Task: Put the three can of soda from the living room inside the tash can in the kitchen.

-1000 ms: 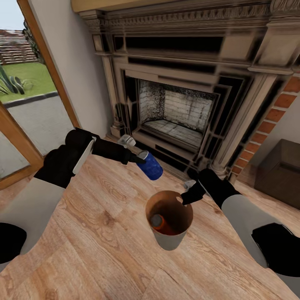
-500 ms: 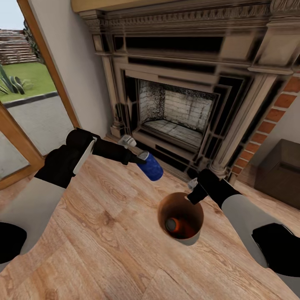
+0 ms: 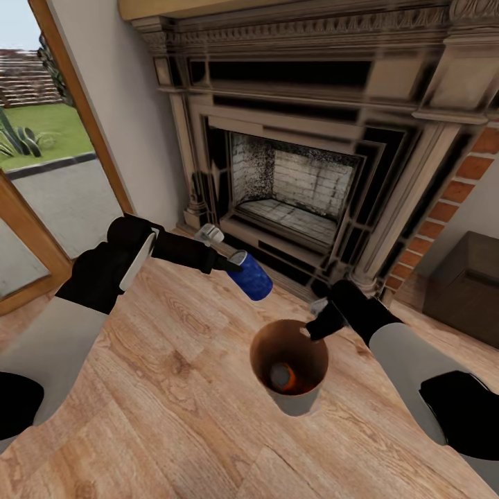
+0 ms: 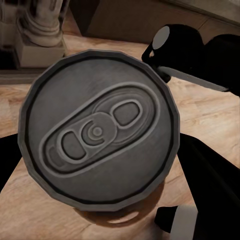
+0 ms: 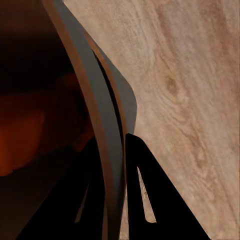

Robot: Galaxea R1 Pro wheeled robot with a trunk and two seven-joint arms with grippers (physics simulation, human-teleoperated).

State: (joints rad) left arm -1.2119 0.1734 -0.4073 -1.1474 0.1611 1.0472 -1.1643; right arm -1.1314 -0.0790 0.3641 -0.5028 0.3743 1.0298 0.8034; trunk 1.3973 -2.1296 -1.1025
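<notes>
Since half a second ago the tash can (image 3: 289, 367) has swung back left across the wood floor (image 3: 166, 409), carried by the right gripper (image 3: 313, 333), whose fingers (image 5: 142, 190) are pinched narrowly on its far right rim, one inside the wall and one outside. An orange can of soda (image 3: 283, 376) lies at the bottom, partly shadowed; whether another lies under it cannot be made out. Up and left of the bin, the left gripper (image 3: 232, 262) is clamped on the dark blue can (image 3: 251, 277), tilted, its silver top (image 4: 97, 130) facing the wrist camera and hiding the fingertips. Behind stands the fireplace (image 3: 298, 187).
</notes>
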